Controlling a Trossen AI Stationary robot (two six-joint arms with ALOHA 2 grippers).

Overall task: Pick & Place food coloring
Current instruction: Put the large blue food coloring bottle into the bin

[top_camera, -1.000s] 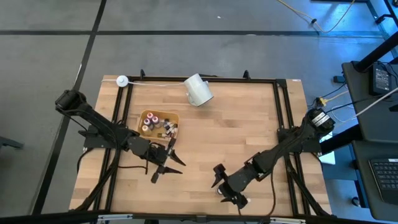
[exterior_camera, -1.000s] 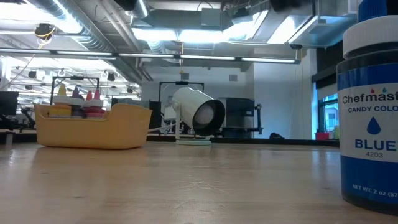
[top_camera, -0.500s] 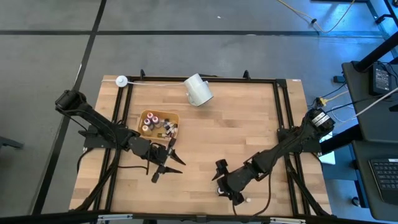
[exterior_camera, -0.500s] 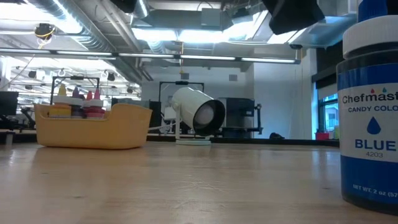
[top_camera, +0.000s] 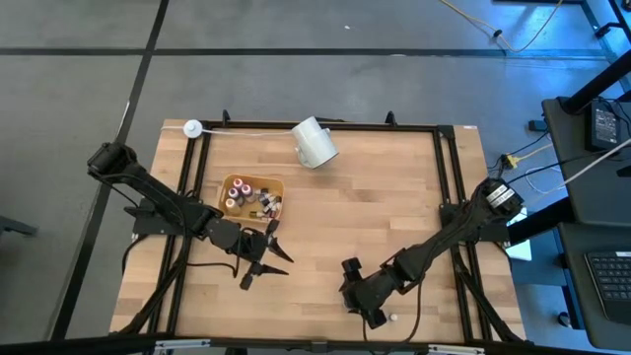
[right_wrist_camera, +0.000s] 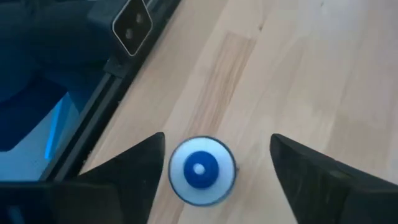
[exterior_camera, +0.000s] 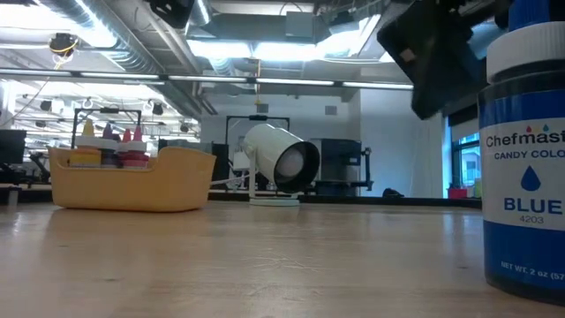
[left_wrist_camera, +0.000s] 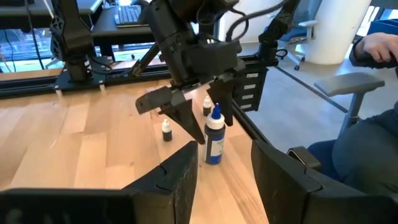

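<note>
Hovering over the near edge of the table (top_camera: 375,207), the right tool (right_wrist_camera: 211,171) hangs with its two dark fingers (right_wrist_camera: 130,171) spread wide, one on each side of a blue-capped bottle of food coloring (right_wrist_camera: 201,170) that stands upright on the wood; the fingers flank it without touching, so nothing is gripped. In the left wrist view the same bottle (left_wrist_camera: 214,137) shows beneath the right tool (left_wrist_camera: 202,121), with a much smaller white-capped dropper bottle (left_wrist_camera: 166,130) standing just beside it on the wood and another small bottle (left_wrist_camera: 206,107) half hidden behind the fingers. From above, a small white dot (top_camera: 392,318) lies beside the right tool (top_camera: 363,301), the cap of one of the small bottles. The black rail (right_wrist_camera: 93,124) of the table frame runs close along that side. Well apart, the left tool (top_camera: 264,258) waits over bare wood with its fingers (left_wrist_camera: 180,177) parted and empty, just beside the shallow yellow-orange tray (top_camera: 279,185), which holds a cluster of tiny bottles (top_camera: 251,197) with red, orange and dark caps. A white spotlight lamp stands on its base near the far edge. In the left wrist view a seated person's sleeve (left_wrist_camera: 373,46) shows beyond the table.
</note>
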